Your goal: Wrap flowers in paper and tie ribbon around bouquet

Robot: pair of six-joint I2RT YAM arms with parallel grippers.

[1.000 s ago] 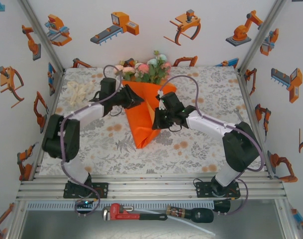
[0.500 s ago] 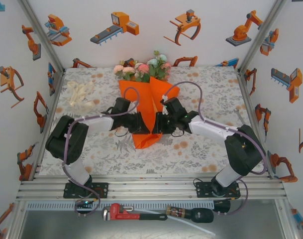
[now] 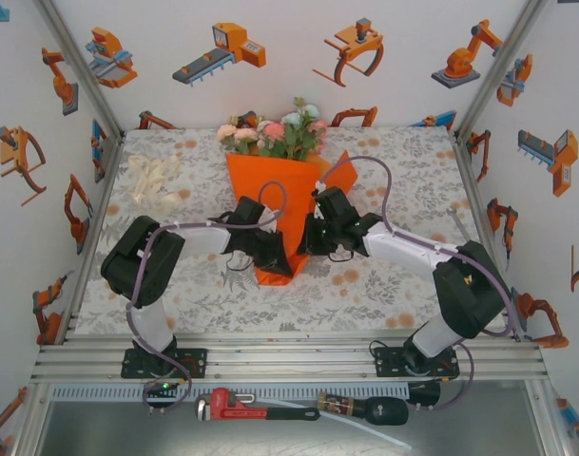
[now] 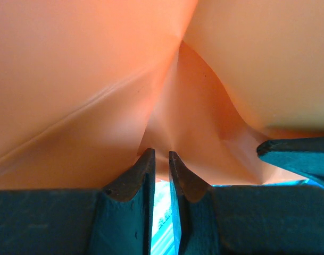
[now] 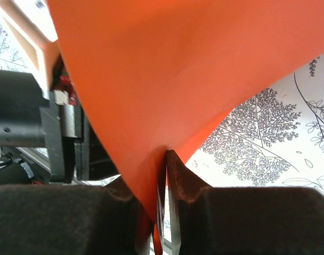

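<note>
paper pinched by right tool.

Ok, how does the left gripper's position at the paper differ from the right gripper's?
The left gripper has no hold on the paper beyond its fingertips, with a lit slit between the fingers; the right gripper has the sheet running deep between its fingers. In the top view the left gripper is at the paper's lower end, the right gripper holds its right side. Only the right gripper is shut on the paper, near its lower tip.
</note>
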